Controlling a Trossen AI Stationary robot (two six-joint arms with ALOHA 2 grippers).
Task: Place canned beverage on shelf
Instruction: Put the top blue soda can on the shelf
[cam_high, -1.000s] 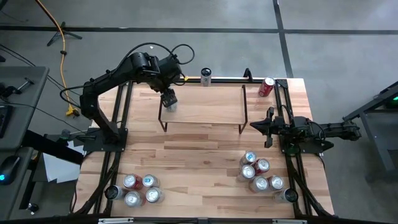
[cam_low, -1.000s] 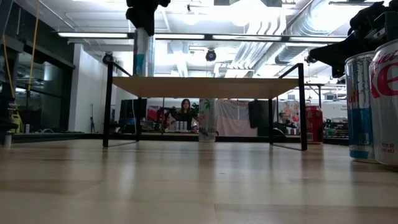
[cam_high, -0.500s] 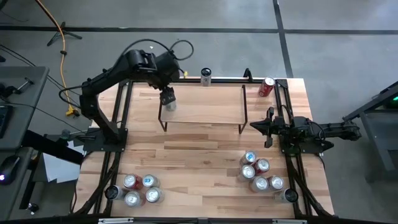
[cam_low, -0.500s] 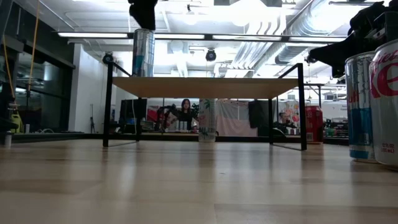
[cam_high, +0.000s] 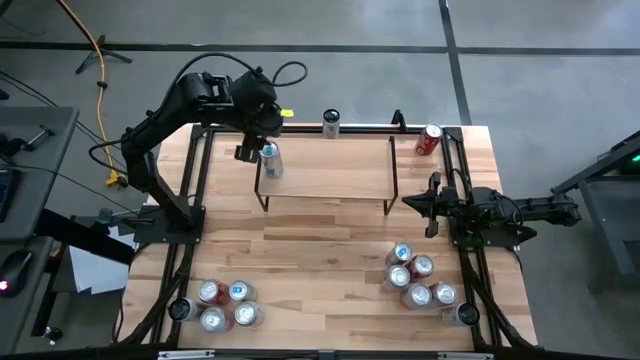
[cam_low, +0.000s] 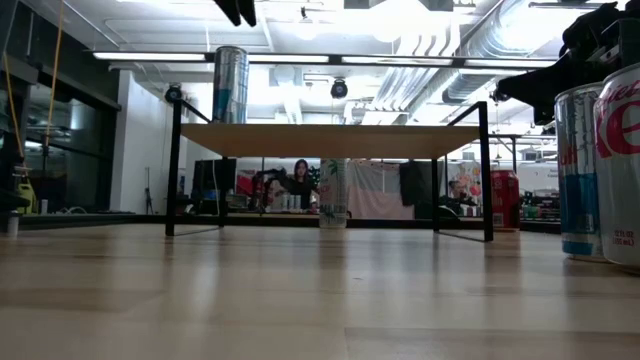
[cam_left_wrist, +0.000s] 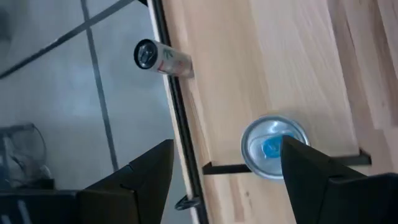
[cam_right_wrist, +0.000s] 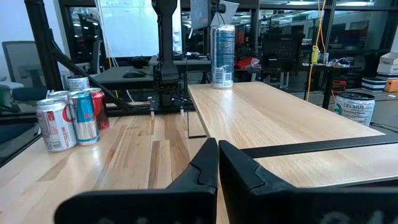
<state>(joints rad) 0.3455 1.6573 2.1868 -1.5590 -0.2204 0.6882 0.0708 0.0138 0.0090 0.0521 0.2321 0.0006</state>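
A silver and blue beverage can (cam_high: 270, 160) (cam_low: 230, 85) stands upright by its base on the left end of the shelf (cam_high: 325, 172) (cam_low: 330, 140), a low wood plank on black rod legs. My left gripper (cam_high: 248, 150) (cam_left_wrist: 227, 180) hovers open above and just left of the can, touching nothing; only its tips (cam_low: 238, 10) show in the low view. In the left wrist view the can's top (cam_left_wrist: 273, 146) lies close to one finger. My right gripper (cam_high: 405, 203) (cam_right_wrist: 217, 155) is shut and level off the shelf's right end, empty.
Another can (cam_high: 331, 122) stands at the table's far edge behind the shelf. At the far right corner a red can (cam_high: 428, 140) stands upright. Several cans cluster near the front left (cam_high: 225, 305) and front right (cam_high: 420, 280).
My left gripper has risen off the top of the can, drawn a little toward the table's left edge and rolled about its own axis. The can has stayed upright on the shelf's left end. My right arm has kept still.
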